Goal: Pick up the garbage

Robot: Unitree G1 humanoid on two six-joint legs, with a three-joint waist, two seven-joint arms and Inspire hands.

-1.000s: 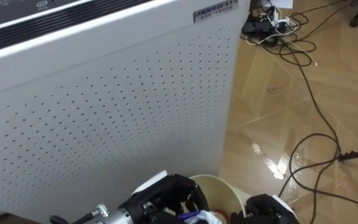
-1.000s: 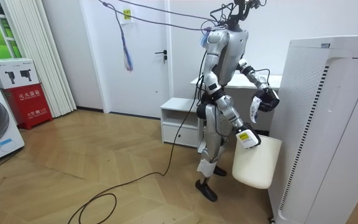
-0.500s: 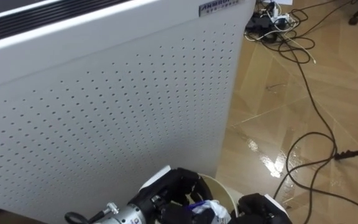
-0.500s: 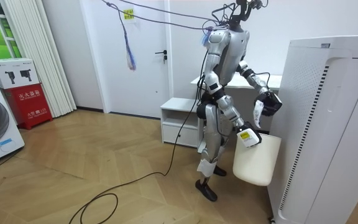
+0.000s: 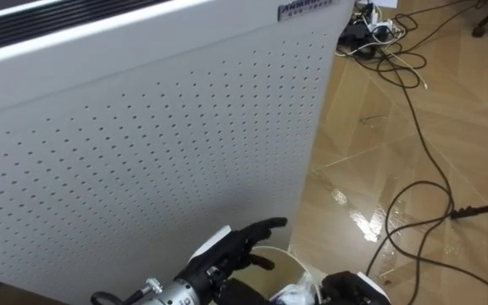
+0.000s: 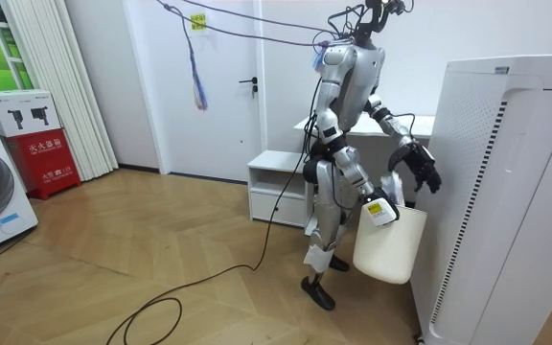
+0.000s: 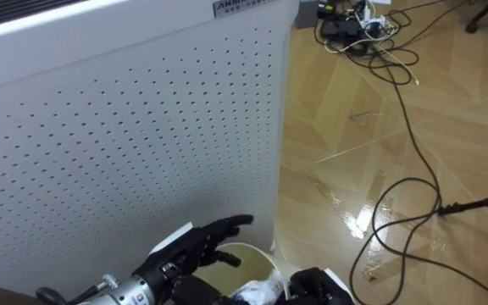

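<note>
the garbage, a crumpled white scrap, is dropping into the cream bin, down at the bottom edge of my eye views; nothing holds it; my left hand hovers just above the bin's mouth, fingers straight and spread apart, pointing toward the corner of the white perforated unit, with nothing between them; my right hand sits at the bin's near rim, just beside the scrap, and whether it is clamped on the rim i cannot tell; in the room view the bin hangs clear of the floor at that hand, tilted, its side close to the white unit; i stand upright facing that unit, close before it, a low white cabinet behind me; the wooden floor spreads off to my right, glossy; dark cables loop across it toward a tangle of plugs by the unit's far corner.
</note>
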